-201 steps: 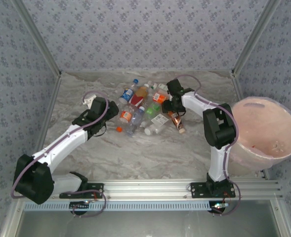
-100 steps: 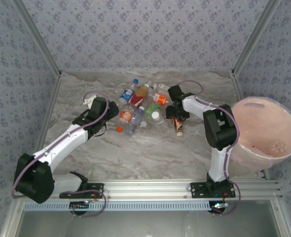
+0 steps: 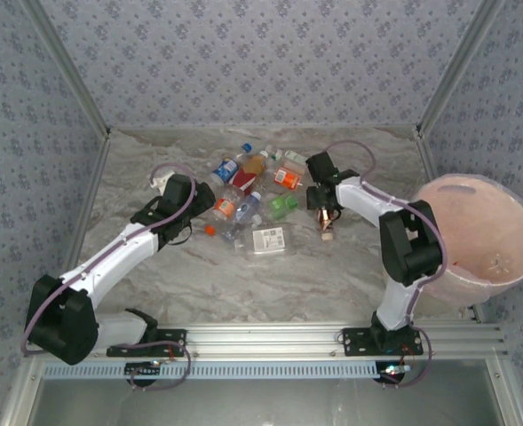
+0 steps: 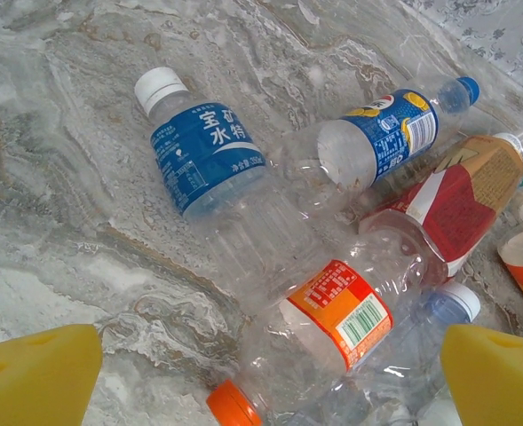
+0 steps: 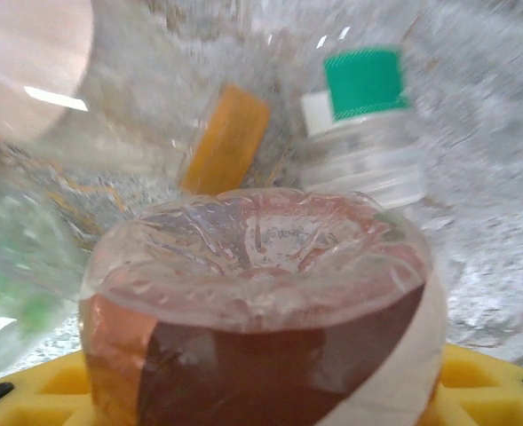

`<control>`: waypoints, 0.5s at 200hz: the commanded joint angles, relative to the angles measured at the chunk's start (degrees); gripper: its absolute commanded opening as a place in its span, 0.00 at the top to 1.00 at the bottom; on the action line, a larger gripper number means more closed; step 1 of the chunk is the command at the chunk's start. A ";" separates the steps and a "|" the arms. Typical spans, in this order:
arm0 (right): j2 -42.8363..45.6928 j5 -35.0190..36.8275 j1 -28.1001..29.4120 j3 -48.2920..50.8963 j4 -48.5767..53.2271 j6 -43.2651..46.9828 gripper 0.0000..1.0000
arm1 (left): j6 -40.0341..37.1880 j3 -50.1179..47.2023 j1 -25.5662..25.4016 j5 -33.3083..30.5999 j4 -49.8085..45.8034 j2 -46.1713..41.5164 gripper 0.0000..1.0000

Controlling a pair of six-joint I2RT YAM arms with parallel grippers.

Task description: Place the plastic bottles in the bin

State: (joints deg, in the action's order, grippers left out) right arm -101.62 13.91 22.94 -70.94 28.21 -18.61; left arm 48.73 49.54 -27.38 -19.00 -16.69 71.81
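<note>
Several plastic bottles (image 3: 248, 182) lie in a heap at the table's middle back. My left gripper (image 3: 202, 209) is at the heap's left edge, open. Its yellow fingertips (image 4: 35, 374) straddle a clear bottle with an orange label (image 4: 339, 317) and an orange cap (image 4: 233, 405). Beyond it lie a blue-labelled bottle (image 4: 203, 152) and a blue-and-yellow one (image 4: 381, 138). My right gripper (image 3: 324, 211) is shut on a bottle with a brown-red label (image 5: 261, 293), cap pointing down, to the right of the heap. The pink-beige bin (image 3: 461, 181) stands at the far right.
A flattened white-labelled bottle (image 3: 268, 240) lies alone in front of the heap. A clear bottle with a green cap (image 5: 363, 146) lies beyond the held one. Patterned walls and metal posts close the table on three sides. Open marble lies in front of both arms.
My right gripper has carried the brown-red bottle rightward, away from the heap. The white-labelled bottle has slid out toward the front. The left arm has stayed still.
</note>
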 commanded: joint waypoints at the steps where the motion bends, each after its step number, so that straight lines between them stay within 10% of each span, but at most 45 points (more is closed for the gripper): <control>1: 5.74 3.47 1.12 1.23 -2.34 1.18 0.49 | 0.03 -0.15 0.27 0.86 0.65 0.56 0.02; 100: 29.08 3.54 3.48 -7.00 -0.79 10.94 0.54 | 0.84 -0.29 0.22 4.69 3.22 3.49 0.02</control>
State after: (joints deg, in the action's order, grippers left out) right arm -78.00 16.01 25.93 -74.37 25.58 -11.29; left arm 48.80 49.54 -27.38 -16.05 -15.20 74.35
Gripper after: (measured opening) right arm 0.559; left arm 0.980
